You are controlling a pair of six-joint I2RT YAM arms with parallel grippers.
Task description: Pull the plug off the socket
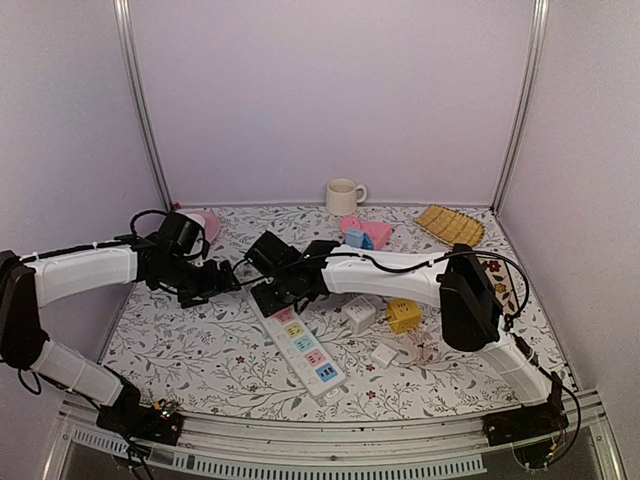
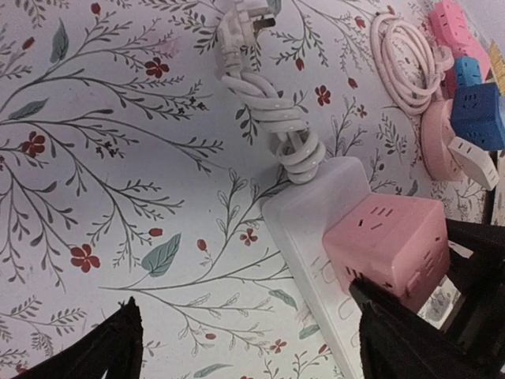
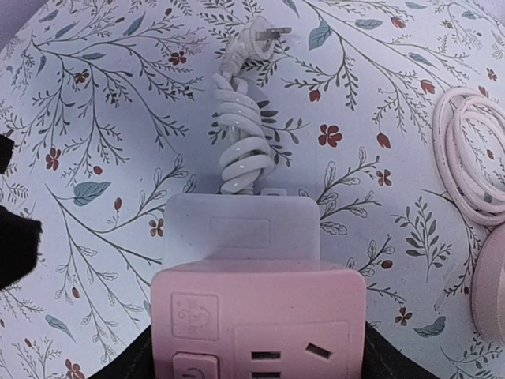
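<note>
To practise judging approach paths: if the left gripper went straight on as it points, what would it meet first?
The left gripper would probably meet the white power strip beside the pink plug, though depth is unclear.

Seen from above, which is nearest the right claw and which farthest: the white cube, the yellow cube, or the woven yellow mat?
From the right gripper, which grips the pink plug:
1. White cube, just to its right, beside the power strip.
2. Yellow cube, further right, next to the white one.
3. Woven yellow mat, in the back right corner.
</note>
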